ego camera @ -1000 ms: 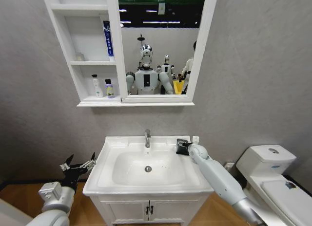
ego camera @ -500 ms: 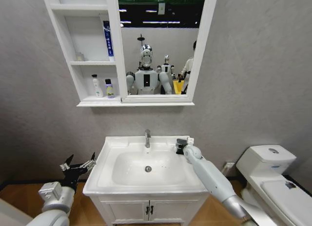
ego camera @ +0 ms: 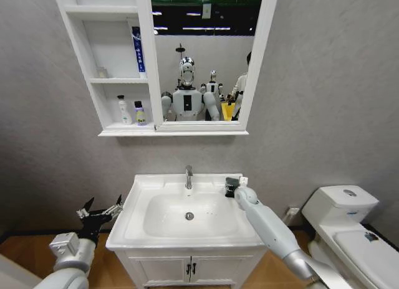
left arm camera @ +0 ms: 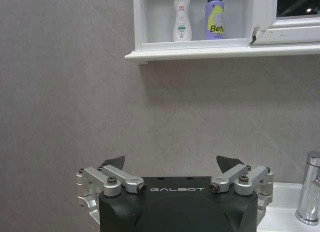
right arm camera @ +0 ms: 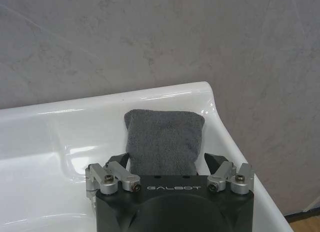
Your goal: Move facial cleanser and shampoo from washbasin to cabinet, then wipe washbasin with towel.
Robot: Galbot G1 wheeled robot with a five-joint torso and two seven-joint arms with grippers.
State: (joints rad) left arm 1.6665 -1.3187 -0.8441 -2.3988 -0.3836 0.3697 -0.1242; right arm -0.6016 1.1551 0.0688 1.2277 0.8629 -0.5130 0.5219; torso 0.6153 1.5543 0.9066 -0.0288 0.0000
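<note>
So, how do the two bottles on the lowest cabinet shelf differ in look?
The white bottle has a white cap and a narrowing, curved body; the purple bottle has a black cap and straight sides. The white bottle stands nearer the cabinet's outer edge, the purple bottle nearer the mirror. Both stand upright, side by side.

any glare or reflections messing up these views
Head view: the cabinet mirror reflects the robot and ceiling lights. Right wrist view: bright streaks of glare on the washbasin rim beside the towel, right pincer open around it. Left wrist view: even light, left pincer open.
</note>
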